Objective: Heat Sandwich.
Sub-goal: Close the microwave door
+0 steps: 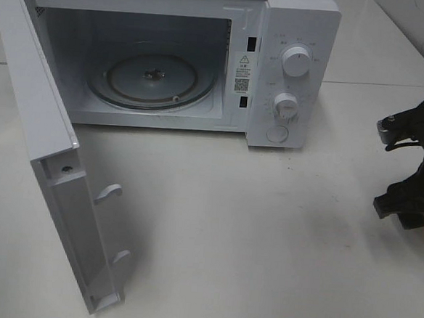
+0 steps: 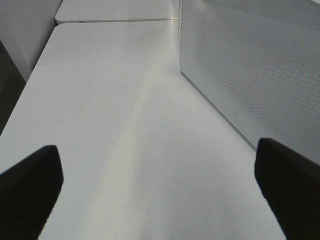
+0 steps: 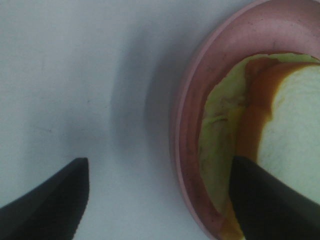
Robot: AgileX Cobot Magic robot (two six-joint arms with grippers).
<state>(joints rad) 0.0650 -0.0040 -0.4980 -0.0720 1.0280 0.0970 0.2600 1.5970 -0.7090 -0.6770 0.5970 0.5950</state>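
So far we've only got the microwave (image 1: 204,64) door (image 1: 57,184) open; our right end effector (image 3: 160,200), spread apart, straddles the pink plate (image 3: 200,75) rim, sandwich (image 3: 280,130) still unloaded, left end effector (image 2: 160,185) spread and idle.

A: The microwave (image 1: 291,70) is white all over, with a clear turntable (image 1: 152,78), and the counter (image 1: 265,228) is white too.
B: The plate (image 3: 210,70) is pink. The sandwich (image 3: 295,130) has pale bread, a yellow-green leaf and an orange-brown layer. Both end effectors are black.
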